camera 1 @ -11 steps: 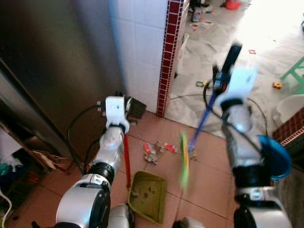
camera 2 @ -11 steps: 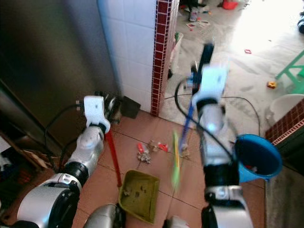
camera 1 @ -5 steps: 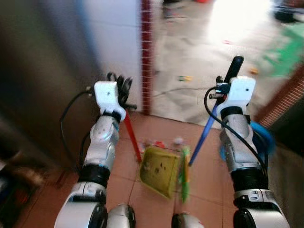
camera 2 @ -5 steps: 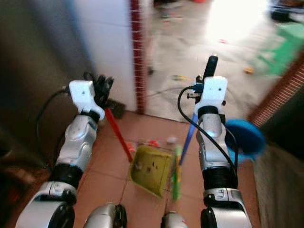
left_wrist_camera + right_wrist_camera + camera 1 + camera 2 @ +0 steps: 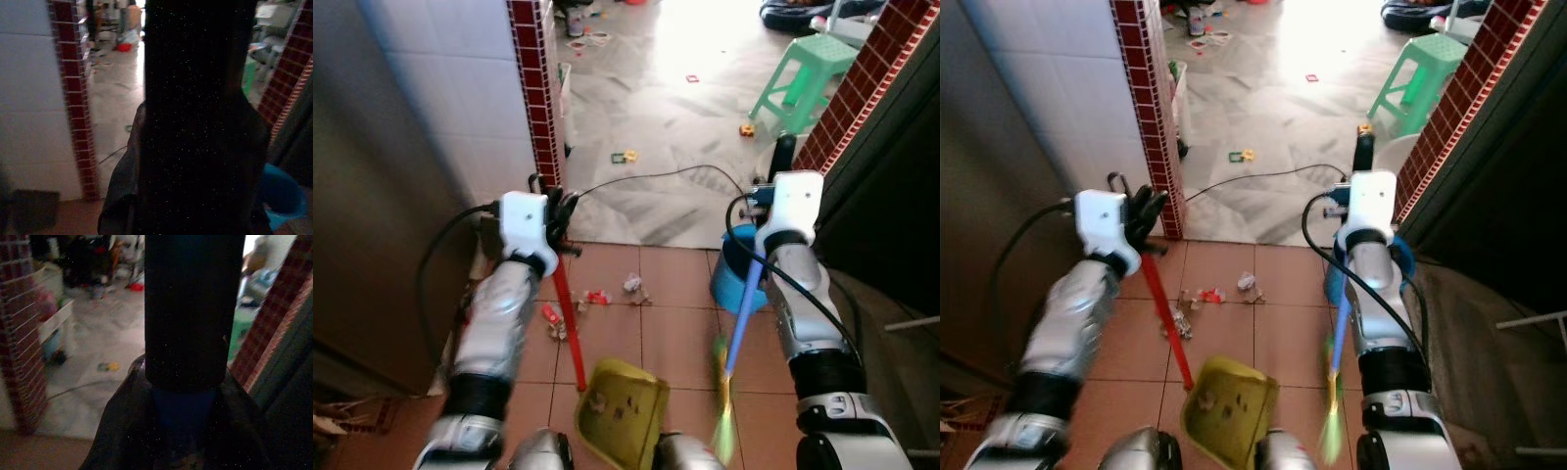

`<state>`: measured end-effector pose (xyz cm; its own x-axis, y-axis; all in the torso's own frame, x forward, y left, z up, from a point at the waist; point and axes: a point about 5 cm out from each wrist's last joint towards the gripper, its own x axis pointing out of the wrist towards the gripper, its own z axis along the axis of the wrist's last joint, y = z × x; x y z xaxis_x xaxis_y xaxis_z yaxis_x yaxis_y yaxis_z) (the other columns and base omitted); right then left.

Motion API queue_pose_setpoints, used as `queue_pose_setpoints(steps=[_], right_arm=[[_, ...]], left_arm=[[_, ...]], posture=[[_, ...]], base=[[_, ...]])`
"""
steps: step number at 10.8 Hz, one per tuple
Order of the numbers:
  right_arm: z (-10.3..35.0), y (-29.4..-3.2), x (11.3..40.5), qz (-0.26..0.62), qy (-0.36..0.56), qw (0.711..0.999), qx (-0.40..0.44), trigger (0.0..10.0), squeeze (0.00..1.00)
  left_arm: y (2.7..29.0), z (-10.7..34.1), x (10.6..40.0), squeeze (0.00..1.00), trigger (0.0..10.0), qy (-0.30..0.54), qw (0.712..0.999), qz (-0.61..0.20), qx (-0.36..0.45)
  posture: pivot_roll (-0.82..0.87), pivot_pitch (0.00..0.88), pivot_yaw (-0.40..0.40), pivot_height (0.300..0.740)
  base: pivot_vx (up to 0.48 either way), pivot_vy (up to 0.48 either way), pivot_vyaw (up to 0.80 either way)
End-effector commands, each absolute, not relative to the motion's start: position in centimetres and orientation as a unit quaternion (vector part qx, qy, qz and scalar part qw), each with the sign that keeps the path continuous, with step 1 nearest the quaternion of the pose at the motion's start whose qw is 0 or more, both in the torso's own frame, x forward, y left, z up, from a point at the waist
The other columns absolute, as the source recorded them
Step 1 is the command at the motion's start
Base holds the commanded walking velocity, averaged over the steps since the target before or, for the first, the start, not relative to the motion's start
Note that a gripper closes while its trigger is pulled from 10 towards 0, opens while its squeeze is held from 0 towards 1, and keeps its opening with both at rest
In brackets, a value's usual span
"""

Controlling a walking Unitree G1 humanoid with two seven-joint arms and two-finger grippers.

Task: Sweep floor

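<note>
Left gripper (image 5: 558, 211), left of centre in the head views: fingers pressed around the top of a red handle (image 5: 568, 318) that slopes down to the olive-green dustpan (image 5: 620, 426) at bottom centre, its tray holding a few scraps. Right gripper (image 5: 781, 166), right of centre: fingers clamped on the black grip of a blue broom handle (image 5: 741, 323), whose green bristles (image 5: 722, 401) show blurred at lower right (the blur suggests the head is swinging).

Litter (image 5: 592, 299), red and pale scraps, lies on the terracotta floor tiles (image 5: 675, 333) mid-frame, above the dustpan mouth and left of the blue bucket (image 5: 729, 284). A black cable (image 5: 656, 176) crosses the grey floor in the upper half; a green stool (image 5: 795, 83) stands at upper right.

Step in hand, as judged: gathering the litter into the pan. The next move calls for the bristles to reach beyond the scraps and draw them toward the dustpan, whose lip should rest flat on the tiles.
</note>
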<state>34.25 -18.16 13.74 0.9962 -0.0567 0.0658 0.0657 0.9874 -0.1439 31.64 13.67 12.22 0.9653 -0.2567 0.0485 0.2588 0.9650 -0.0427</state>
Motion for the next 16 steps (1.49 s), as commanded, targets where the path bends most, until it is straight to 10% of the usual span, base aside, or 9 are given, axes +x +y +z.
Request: queue_pose_setpoints(steps=[1, 4, 9, 16], right_arm=[[14.5, -17.5, 34.6, -0.004, -0.041, 0.997, -0.072, 10.0, 0.0], [13.5, -16.0, 33.0, 0.094, -0.03, 0.989, -0.109, 10.0, 0.0], [14.8, -17.5, 31.8, -0.036, -0.065, 0.997, -0.031, 10.0, 0.0], [15.0, -17.1, 31.5, -0.024, -0.063, 0.997, -0.042, 10.0, 0.0]], left_arm=[[14.0, 13.7, 31.6, 0.0, 10.0, -0.061, 0.989, -0.134, -0.01], [13.3, 12.8, 29.5, 0.0, 10.0, -0.028, 0.974, -0.223, -0.017], [15.5, 13.9, 29.1, 0.0, 10.0, -0.046, 0.997, -0.047, -0.05], [13.6, 13.3, 28.9, 0.0, 10.0, -0.028, 0.994, -0.062, -0.08]], posture=[[-0.01, 0.006, 0.04, 0.74], [-0.02, 0.022, 0.057, 0.74], [0.0, 0.062, -0.02, 0.74], [-0.03, 0.032, -0.006, 0.74]], base=[[0.0, 0.0, 0.0], [0.0, 0.0, 0.0], [0.0, 0.0, -0.48], [0.0, -0.245, -0.1]])
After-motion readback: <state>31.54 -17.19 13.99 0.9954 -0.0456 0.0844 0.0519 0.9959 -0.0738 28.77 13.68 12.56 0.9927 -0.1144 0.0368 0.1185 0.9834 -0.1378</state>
